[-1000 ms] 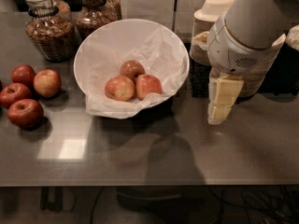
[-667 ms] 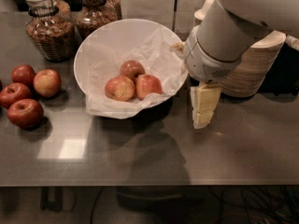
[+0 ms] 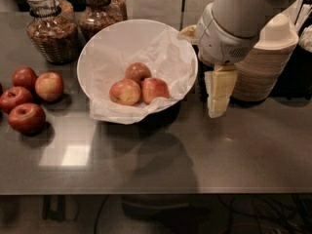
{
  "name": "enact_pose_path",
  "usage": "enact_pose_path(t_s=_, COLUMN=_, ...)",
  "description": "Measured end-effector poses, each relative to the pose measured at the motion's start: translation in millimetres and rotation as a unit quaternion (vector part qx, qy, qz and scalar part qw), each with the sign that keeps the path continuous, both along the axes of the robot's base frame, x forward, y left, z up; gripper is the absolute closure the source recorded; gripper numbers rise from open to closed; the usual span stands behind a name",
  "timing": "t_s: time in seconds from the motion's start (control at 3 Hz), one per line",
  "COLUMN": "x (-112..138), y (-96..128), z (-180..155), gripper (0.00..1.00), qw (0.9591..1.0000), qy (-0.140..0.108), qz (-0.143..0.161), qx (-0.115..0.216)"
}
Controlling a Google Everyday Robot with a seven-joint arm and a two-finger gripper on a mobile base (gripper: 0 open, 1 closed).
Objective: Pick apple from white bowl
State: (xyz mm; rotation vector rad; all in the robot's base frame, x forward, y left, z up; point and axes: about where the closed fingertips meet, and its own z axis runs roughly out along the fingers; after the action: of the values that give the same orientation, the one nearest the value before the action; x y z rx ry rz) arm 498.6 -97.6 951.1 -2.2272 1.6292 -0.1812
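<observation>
The wide white bowl (image 3: 95, 52) stands on the dark table, lined with white paper. Three reddish-yellow apples lie in it: one at the front left (image 3: 126, 92), one at the front right (image 3: 155, 89) and one behind them (image 3: 138, 72). My gripper (image 3: 219, 94) hangs down from the big white arm (image 3: 234, 18), just right of the bowl's right rim and above the table. It holds nothing and touches no apple.
Several loose red apples (image 3: 28, 117) lie on the table at the left. Two glass jars (image 3: 51, 30) stand behind the bowl. A stack of beige paper bowls (image 3: 265, 67) sits right behind the gripper. The table's front edge (image 3: 156, 191) runs across the bottom.
The arm has swung left from in front of the paper bowls toward the white bowl's right rim. The apples and bowl have not moved.
</observation>
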Motion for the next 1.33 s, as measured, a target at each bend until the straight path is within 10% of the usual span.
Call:
enact_pose_path(t_s=0.67, x=62, y=25, z=25, gripper=0.00, qw=0.9985, qy=-0.015, qz=0.044, qx=0.028)
enact_pose_path(t_s=1.33, x=57, y=23, z=23, gripper=0.00, qw=0.9985, qy=-0.023, qz=0.029, qx=0.041)
